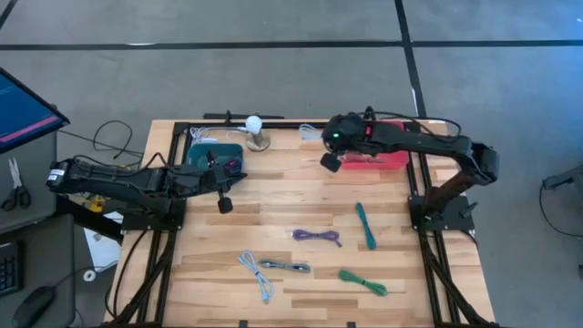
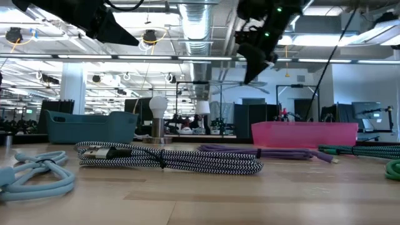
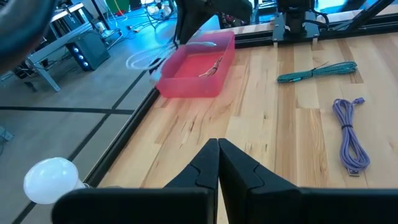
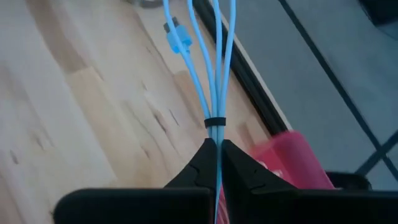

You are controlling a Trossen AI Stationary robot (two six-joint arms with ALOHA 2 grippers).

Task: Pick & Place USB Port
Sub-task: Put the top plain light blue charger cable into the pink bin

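My right gripper [image 1: 330, 163] hangs high over the table's far side, just left of the red bin [image 1: 381, 158], and is shut on a bundled light blue USB cable [image 4: 214, 74]. The cable's plug [image 4: 176, 38] sticks out past the fingers. My left gripper [image 1: 225, 204] is shut and empty, hovering near the teal bin [image 1: 213, 155]. On the table lie a purple cable [image 1: 316, 237], a teal-green one [image 1: 366, 225], a green one [image 1: 363, 281], a light blue one [image 1: 256, 273] and a black-and-white one [image 1: 284, 266]. A thin cable lies inside the red bin [image 3: 211, 67]. My right gripper [image 4: 217, 146] pinches the light blue cable bundle between its two fingers, just behind the black tie [image 4: 215, 121] that binds the strands. Several strands run out beyond the fingertips, with the plug end free. The bundle is lifted clear of the table.
A light bulb on a stand [image 1: 255, 126] sits at the far edge between the bins. Black frame rails [image 1: 419, 182] border the table. Bare wood shows in the table's middle [image 1: 291, 196]. A monitor [image 1: 23, 109] and scissors [image 1: 14, 182] are off the left side.
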